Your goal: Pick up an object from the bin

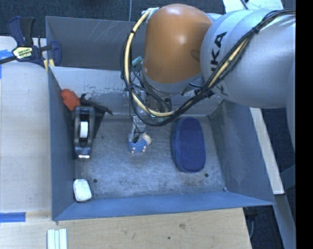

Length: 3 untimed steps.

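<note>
Orange cover (172,40) and looped cables are crowding the wrist of the arm (249,51), which is reaching in from the view's right and hanging its gripper (138,133) straight down onto a small blue and cream lump (139,146) near the middle of the bin (146,201) floor. The gripper tip is meeting the top of the lump, but I cannot tell whether it is released, clenched, or actually grasping the lump. Just to the view's right of the lump, a dark blue oval pad (188,144) is lying flat, apart from it. Farther to the view's left of the lump, a black holder (83,131) with a white roll in it is lying along the bin wall. Beyond that, up and left of the lump, an orange piece (69,98) is sitting in the corner. Down and left of the lump, a white block (82,190) is resting near the front corner.
</note>
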Each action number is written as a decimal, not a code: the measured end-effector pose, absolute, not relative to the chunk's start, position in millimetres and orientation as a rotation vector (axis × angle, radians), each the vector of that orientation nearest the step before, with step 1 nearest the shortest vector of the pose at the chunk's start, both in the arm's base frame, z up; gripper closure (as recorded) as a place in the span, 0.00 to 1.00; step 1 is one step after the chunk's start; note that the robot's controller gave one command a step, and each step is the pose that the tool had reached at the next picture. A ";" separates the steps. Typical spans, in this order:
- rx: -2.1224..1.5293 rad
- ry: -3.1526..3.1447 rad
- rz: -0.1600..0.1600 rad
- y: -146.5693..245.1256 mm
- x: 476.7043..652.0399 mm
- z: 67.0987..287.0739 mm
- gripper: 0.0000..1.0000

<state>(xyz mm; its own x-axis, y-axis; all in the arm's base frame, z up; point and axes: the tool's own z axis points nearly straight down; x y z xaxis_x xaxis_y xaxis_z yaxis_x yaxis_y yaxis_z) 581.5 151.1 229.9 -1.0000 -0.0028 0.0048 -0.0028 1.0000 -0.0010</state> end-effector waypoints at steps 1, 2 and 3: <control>-0.012 -3.136 0.005 96.0 573.9 141.4 0.00; 0.103 -3.137 0.002 91.3 588.1 68.3 0.00; 0.100 -3.142 -0.001 91.8 589.3 72.9 1.00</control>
<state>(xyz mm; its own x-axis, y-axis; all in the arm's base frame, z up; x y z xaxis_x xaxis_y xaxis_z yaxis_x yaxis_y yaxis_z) 589.3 91.8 72.9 -0.9980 -0.0633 -0.0024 -0.0633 0.9980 0.0005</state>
